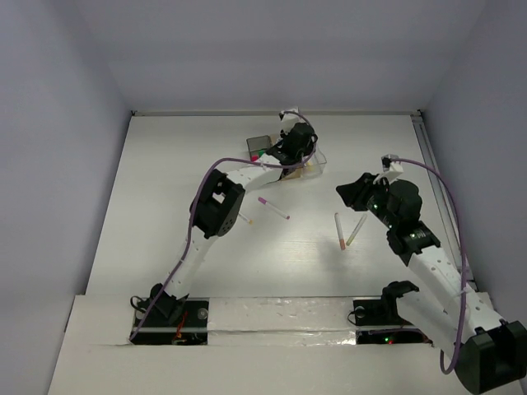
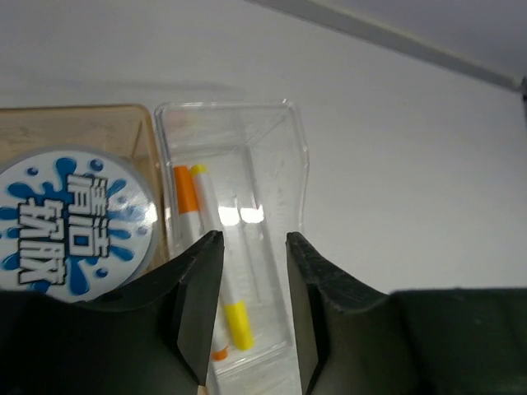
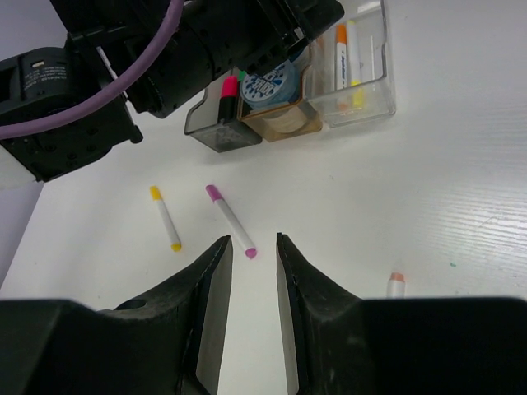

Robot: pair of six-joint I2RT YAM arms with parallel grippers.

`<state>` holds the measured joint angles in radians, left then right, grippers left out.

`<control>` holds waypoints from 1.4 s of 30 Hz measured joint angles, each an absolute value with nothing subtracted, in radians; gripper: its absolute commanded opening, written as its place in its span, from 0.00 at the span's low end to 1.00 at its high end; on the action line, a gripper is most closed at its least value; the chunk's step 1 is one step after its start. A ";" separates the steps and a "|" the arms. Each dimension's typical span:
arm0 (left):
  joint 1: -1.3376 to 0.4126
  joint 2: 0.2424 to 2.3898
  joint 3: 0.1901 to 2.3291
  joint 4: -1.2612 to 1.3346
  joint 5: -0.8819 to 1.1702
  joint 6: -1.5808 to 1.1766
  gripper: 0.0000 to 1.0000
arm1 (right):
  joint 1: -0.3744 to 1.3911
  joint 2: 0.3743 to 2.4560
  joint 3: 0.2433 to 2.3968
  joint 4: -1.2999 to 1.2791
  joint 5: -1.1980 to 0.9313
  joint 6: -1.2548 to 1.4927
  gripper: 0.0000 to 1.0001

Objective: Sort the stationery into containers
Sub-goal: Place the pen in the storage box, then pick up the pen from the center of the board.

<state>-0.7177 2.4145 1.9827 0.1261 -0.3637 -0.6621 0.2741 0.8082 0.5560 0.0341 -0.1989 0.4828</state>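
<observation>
My left gripper (image 2: 254,243) hangs open over the clear bin (image 2: 301,169), nothing between its jaws. Below it in that bin lie a yellow-capped pen (image 2: 238,324) and an orange-capped pen (image 2: 186,196). A blue-white tub of cleaning gel fills the amber bin (image 2: 107,110) beside it. My right gripper (image 3: 253,240) is open above the table, empty, well to the right of a magenta-capped pen (image 3: 230,221). A yellow-capped pen (image 3: 165,217) lies to the left of the magenta one. The smoky grey bin (image 3: 210,132) holds pink- and green-capped markers (image 3: 228,86).
Two more pens (image 1: 340,232) lie side by side on the table by the right arm; the peach cap of one (image 3: 396,283) shows at my right finger. The left arm (image 1: 216,206) stretches over the table's middle toward the bins (image 1: 258,145). Walls enclose the table.
</observation>
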 measured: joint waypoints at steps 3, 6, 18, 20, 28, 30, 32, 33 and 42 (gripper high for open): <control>-0.716 2.376 1.910 0.155 -0.340 -0.616 0.39 | 0.274 0.856 0.556 0.049 -0.224 0.480 0.35; -0.714 2.291 1.830 0.187 -0.309 -0.554 0.44 | 0.274 0.943 0.556 0.067 -0.272 0.474 0.34; -0.712 1.463 1.173 0.475 -0.260 -0.422 0.66 | 0.530 1.238 0.703 0.053 -0.329 0.395 0.46; -0.713 1.340 1.052 0.503 -0.283 -0.416 0.71 | 0.601 1.313 0.760 0.052 -0.319 0.381 0.49; -0.714 0.944 0.692 0.445 -0.438 -0.408 0.89 | 0.805 1.677 1.058 -0.021 -0.251 0.324 0.60; -0.714 0.846 0.646 0.440 -0.457 -0.408 0.90 | 0.831 1.765 1.147 -0.056 -0.223 0.299 0.60; -0.714 0.747 0.605 0.434 -0.484 -0.409 0.93 | 0.849 1.848 1.237 -0.087 -0.208 0.275 0.60; -0.714 0.695 0.582 0.432 -0.500 -0.409 0.94 | 0.855 1.884 1.277 -0.108 -0.202 0.264 0.60; -0.748 0.358 0.430 0.441 -0.658 -0.412 0.99 | 0.906 2.183 1.652 -0.300 -0.075 0.181 0.59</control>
<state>-0.7483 0.3576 0.4301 0.4412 -0.6579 -0.4122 0.9058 2.1826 1.6524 -0.3004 -0.0750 0.1810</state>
